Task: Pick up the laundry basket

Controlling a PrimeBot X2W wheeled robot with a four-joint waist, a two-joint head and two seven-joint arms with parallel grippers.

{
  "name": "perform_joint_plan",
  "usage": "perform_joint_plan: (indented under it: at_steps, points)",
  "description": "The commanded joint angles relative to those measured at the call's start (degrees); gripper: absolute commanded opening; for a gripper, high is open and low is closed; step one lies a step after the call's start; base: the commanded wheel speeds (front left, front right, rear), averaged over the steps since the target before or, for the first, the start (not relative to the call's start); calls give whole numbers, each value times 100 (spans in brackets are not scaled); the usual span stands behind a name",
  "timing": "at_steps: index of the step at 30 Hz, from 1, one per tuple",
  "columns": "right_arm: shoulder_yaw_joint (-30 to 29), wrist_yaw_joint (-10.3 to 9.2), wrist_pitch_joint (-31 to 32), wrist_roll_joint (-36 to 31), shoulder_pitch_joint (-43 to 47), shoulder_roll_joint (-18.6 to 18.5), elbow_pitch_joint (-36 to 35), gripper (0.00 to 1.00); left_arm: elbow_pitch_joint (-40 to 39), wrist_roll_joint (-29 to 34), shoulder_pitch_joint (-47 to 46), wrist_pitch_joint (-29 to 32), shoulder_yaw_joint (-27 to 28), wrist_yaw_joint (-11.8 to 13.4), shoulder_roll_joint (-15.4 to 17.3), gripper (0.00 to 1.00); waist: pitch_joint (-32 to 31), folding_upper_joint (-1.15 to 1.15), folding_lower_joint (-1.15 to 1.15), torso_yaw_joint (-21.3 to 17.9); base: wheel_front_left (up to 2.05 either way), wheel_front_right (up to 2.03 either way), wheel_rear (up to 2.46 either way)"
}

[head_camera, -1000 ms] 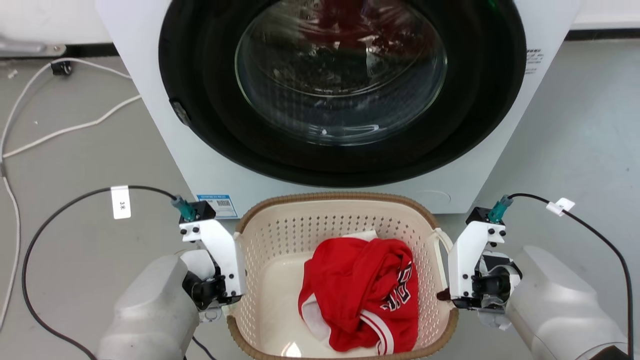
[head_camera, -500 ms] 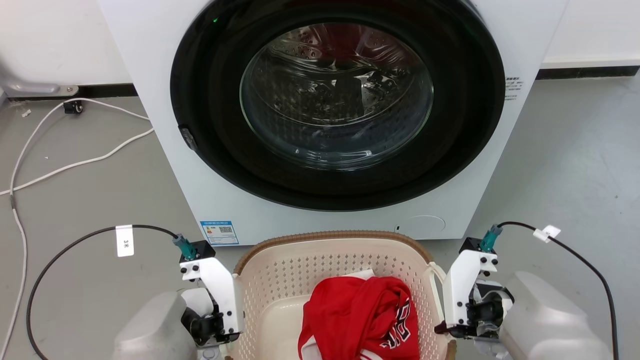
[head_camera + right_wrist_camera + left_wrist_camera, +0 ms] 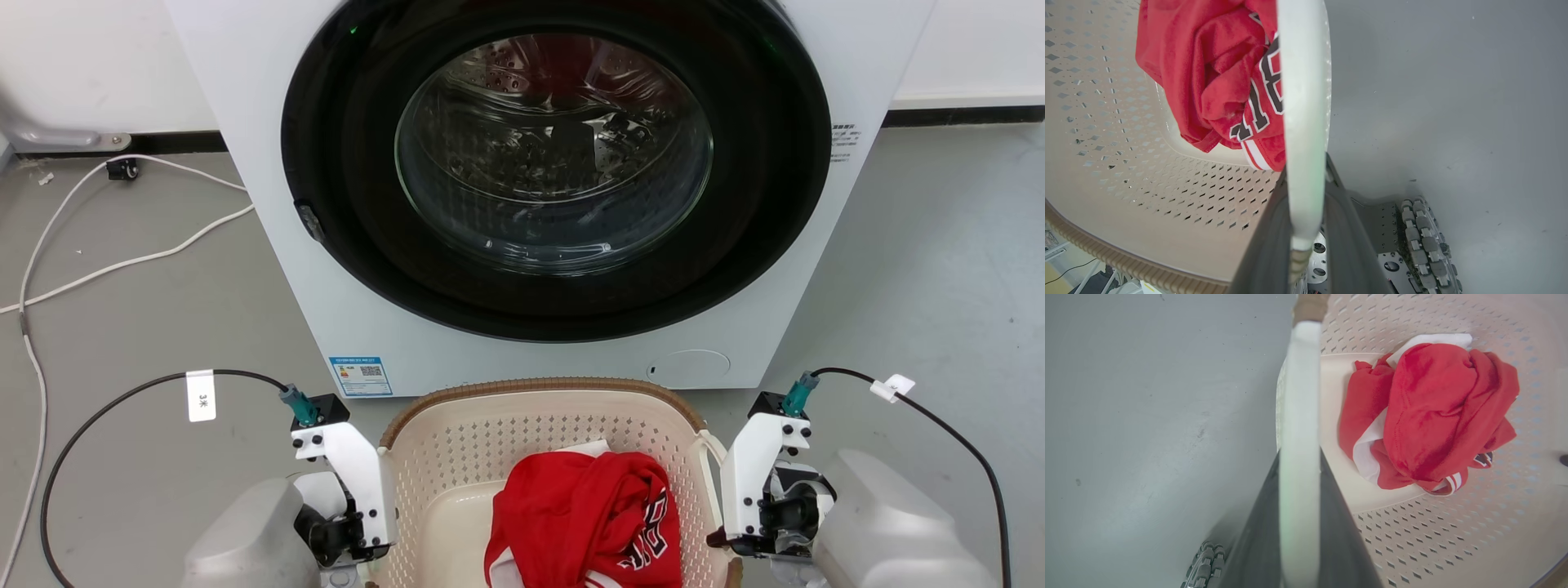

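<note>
The laundry basket (image 3: 522, 437), cream with a brown rim, sits at the bottom centre of the head view between my two grippers. A crumpled red jersey (image 3: 588, 523) lies inside it. My left gripper (image 3: 363, 539) is shut on the basket's left white handle (image 3: 1298, 375), which runs between the dark fingers (image 3: 1257, 539). On the other side, my right gripper (image 3: 739, 535) is shut on the right white handle (image 3: 1302, 61). The jersey (image 3: 1216, 73) and the perforated wall (image 3: 1453, 539) show past each handle.
A white washer (image 3: 245, 122) with a shut round glass door (image 3: 555, 155) stands directly behind the basket. White cables (image 3: 122, 261) trail over the grey floor at the left. The roller wheels of my base (image 3: 1425, 237) are below the right handle.
The whole head view has shifted, so the washer and basket sit lower in it: the camera moved. Both grippers keep the same hold on the handles.
</note>
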Motion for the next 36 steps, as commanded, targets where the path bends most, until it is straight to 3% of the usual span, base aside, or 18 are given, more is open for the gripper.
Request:
perform_joint_plan:
  at_steps: [1, 36]
  points:
    - [-47, 32, -22, 22, -45, 129, -49, 0, -47, -51, -56, -17, -20, -57, -87, 0, 0, 0, 0, 0, 0, 0, 0]
    - [-355, 33, 291, -173, 62, 159, -48, 0, 37, -379, -91, -330, -342, -57, -39, 0, 10, 0, 0, -82, 0, 0, 0]
